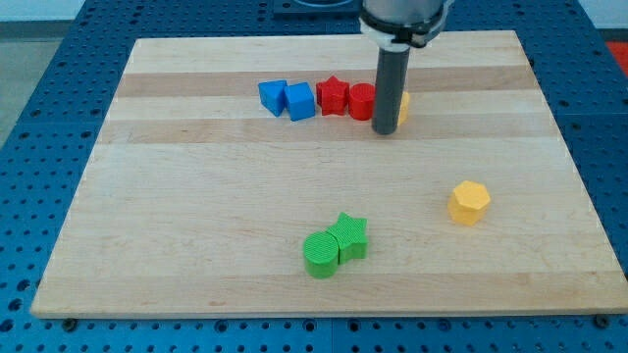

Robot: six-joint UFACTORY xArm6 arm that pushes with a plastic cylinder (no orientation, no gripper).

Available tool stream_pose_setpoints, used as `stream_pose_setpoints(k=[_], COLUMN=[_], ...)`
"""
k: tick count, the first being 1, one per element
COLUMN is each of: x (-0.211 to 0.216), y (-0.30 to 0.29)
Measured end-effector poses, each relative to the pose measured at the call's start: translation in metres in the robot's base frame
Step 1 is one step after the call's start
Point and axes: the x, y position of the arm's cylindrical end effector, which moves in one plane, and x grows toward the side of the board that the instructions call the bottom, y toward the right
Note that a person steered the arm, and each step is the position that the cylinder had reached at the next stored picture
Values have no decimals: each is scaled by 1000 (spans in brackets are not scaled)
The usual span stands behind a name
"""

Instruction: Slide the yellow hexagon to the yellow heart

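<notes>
The yellow hexagon lies at the view's right, below the middle of the board. The yellow heart is mostly hidden behind my rod; only a sliver shows at the rod's right side, near the view's top. My tip rests on the board just in front of the heart and right beside the red round block. The hexagon is well apart from the tip, down and to the right of it.
A row stands near the view's top: two blue blocks, a red star, then the red round block. A green star and a green round block touch each other at the view's bottom middle. The wooden board lies on a blue perforated table.
</notes>
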Motion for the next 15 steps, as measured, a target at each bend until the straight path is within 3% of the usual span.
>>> stream_pose_setpoints(k=[3,4,6,7,9,11,15], x=[42,55,42,71,104,119,148], y=[8,35,110,140,137,95,101])
